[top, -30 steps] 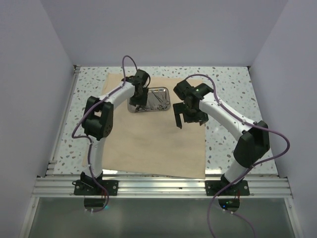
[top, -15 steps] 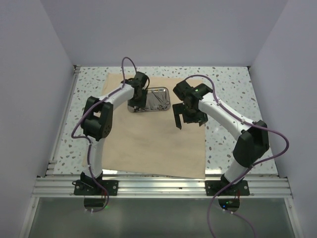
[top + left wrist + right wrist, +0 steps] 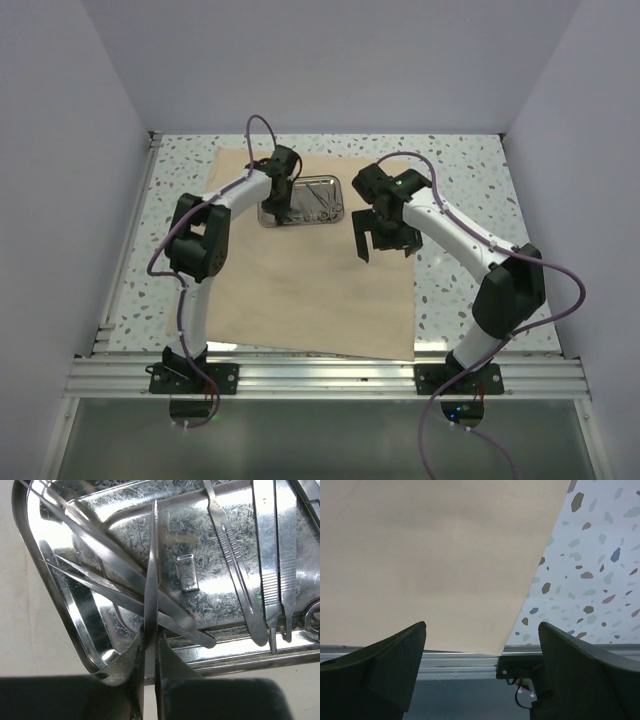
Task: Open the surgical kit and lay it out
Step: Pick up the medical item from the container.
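Observation:
The beige cloth wrap (image 3: 300, 290) lies spread flat on the table. The steel tray (image 3: 335, 214) sits on its far part and holds several thin metal instruments. My left gripper (image 3: 282, 205) is down at the tray's left end. In the left wrist view the gripper (image 3: 150, 650) is shut on a thin metal instrument (image 3: 151, 575) seen edge-on, above the tray's rim (image 3: 30, 580). More tweezers (image 3: 275, 555) and a scalpel-like handle (image 3: 235, 555) lie in the tray. My right gripper (image 3: 384, 240) hangs open and empty above the cloth's right edge (image 3: 435, 555).
The speckled tabletop (image 3: 600, 555) shows to the right of the cloth. An aluminium rail (image 3: 320, 375) with both arm bases runs along the near edge. Plain walls close in the left, right and back sides.
The left gripper has shifted very slightly over the tray's left end. The right arm has hardly moved.

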Controlling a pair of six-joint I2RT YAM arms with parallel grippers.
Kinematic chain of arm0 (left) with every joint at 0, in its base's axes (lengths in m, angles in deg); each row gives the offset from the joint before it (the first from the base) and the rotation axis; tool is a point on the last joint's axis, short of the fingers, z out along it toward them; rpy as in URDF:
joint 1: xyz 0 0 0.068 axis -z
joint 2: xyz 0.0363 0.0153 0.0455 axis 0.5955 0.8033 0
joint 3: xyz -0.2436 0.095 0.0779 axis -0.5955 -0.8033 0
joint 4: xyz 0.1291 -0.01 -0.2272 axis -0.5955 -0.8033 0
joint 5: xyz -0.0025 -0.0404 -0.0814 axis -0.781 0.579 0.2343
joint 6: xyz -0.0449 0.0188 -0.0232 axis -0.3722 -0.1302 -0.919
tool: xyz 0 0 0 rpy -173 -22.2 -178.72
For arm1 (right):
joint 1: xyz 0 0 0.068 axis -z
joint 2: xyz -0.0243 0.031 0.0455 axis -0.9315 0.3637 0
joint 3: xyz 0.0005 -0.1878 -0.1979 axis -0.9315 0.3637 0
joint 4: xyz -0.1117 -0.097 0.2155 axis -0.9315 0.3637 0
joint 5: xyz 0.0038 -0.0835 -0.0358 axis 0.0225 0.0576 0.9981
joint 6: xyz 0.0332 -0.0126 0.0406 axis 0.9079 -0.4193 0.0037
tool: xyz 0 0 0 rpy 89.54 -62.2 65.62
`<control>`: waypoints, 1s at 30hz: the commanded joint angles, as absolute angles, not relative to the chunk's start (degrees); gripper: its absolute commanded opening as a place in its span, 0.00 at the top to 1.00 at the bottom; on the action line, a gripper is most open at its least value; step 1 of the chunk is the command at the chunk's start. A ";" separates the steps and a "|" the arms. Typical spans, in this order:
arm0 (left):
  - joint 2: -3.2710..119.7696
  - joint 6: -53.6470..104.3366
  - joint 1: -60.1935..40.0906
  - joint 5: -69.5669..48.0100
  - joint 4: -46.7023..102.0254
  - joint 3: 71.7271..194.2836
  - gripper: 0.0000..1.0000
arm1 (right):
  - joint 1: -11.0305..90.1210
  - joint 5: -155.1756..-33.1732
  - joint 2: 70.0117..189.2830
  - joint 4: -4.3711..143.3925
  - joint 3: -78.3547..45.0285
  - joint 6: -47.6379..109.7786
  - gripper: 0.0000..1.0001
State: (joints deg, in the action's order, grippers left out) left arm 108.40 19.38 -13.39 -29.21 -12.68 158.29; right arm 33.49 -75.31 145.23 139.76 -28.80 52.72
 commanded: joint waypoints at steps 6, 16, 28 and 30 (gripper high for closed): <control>105.54 19.26 -14.23 -37.83 -17.05 159.87 1.00 | 33.78 -74.32 135.24 140.99 -23.91 57.56 0.02; 107.03 19.96 -9.66 -60.60 -34.80 175.34 1.00 | 33.78 -76.94 126.36 140.81 -20.66 55.28 0.02; 100.64 5.57 0.36 -67.21 -49.85 165.62 1.00 | 33.78 -83.80 116.60 140.73 -16.71 50.63 0.02; 100.44 3.97 0.45 -64.57 -49.85 162.97 1.00 | 33.78 -85.91 115.81 139.85 -15.04 50.01 0.02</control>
